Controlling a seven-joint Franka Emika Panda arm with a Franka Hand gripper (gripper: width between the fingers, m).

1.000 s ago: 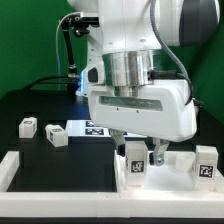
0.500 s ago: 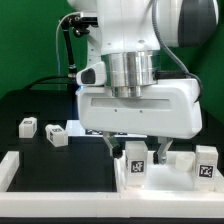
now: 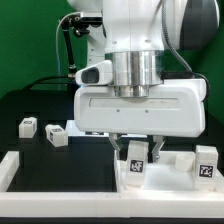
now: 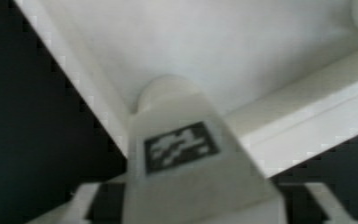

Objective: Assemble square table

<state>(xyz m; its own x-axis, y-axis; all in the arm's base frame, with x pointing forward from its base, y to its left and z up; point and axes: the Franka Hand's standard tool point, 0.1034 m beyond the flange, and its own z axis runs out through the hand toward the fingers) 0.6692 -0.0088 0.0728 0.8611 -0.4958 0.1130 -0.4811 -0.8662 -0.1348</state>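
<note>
Between the open fingers of the gripper (image 3: 137, 152): a small white leg (image 3: 136, 164), blocky, tag facing out, standing upright at the square top (image 3: 172, 174) at five o'clock in the exterior view, probably to line up with a corner socket. Smooth matte plastic, raised rim. Parked at nine o'clock, well apart: a spare leg (image 3: 28, 127).
</note>
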